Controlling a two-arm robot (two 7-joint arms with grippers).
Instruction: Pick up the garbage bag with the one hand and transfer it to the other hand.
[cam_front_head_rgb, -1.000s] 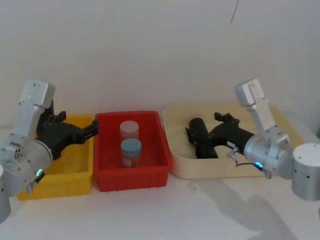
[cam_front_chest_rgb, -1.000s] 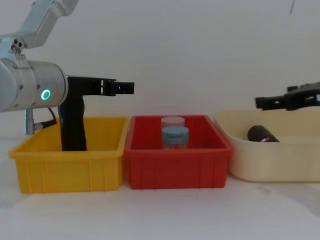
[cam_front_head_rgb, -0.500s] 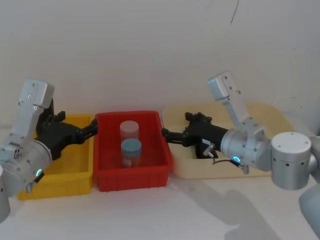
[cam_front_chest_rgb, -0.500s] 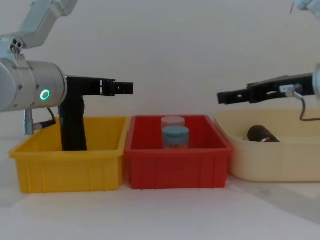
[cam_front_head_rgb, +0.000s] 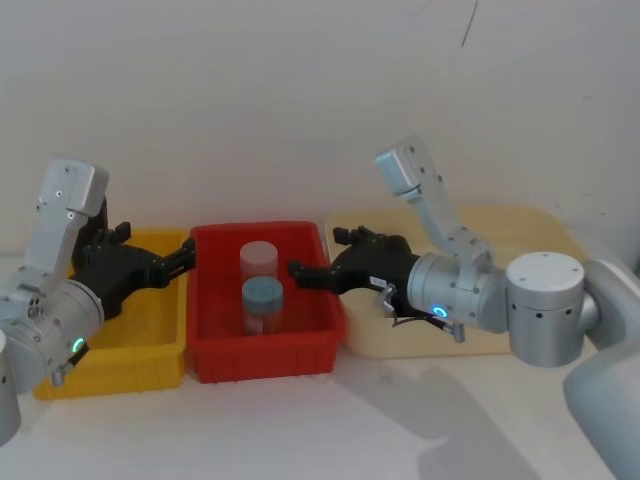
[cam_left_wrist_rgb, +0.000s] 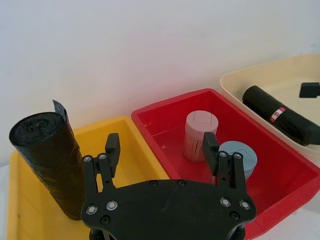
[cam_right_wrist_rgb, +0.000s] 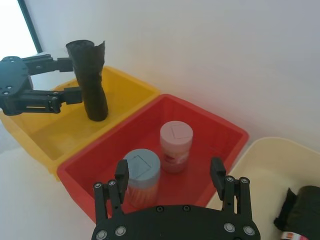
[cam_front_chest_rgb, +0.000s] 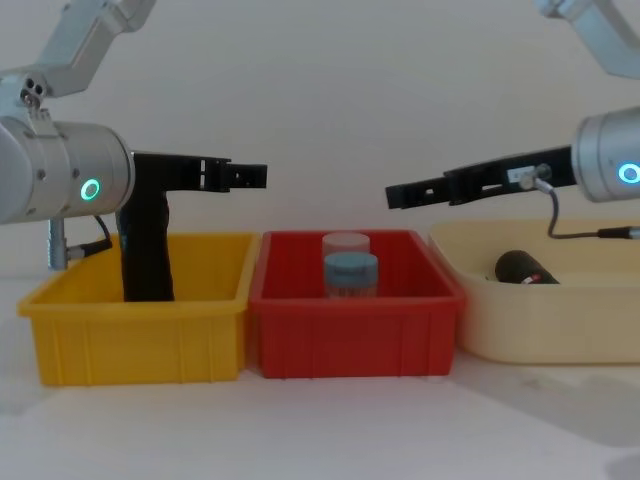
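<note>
The glossy black cylindrical garbage bag (cam_front_chest_rgb: 522, 268) is seen lying in the smooth cream tray (cam_front_chest_rgb: 540, 325) at lower right. The right end effector (cam_front_chest_rgb: 400, 193) is held spread and empty above the red plastic bin (cam_front_chest_rgb: 350, 330). The left end effector (cam_front_chest_rgb: 250, 176) is spread likewise, centre left.

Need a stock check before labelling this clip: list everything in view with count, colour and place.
yellow bin: 1, yellow, left
red bin: 1, red, middle
cream tray: 1, cream, right
plain roll: 1, black, upright in yellow bin
garbage bag: 1, black, red-and-white label, lying in cream tray
blue-lidded jar: 1, in red bin
pink-lidded jar: 1, in red bin
left pincer: black, open, above yellow bin
right pincer: black, open, above red bin
</note>
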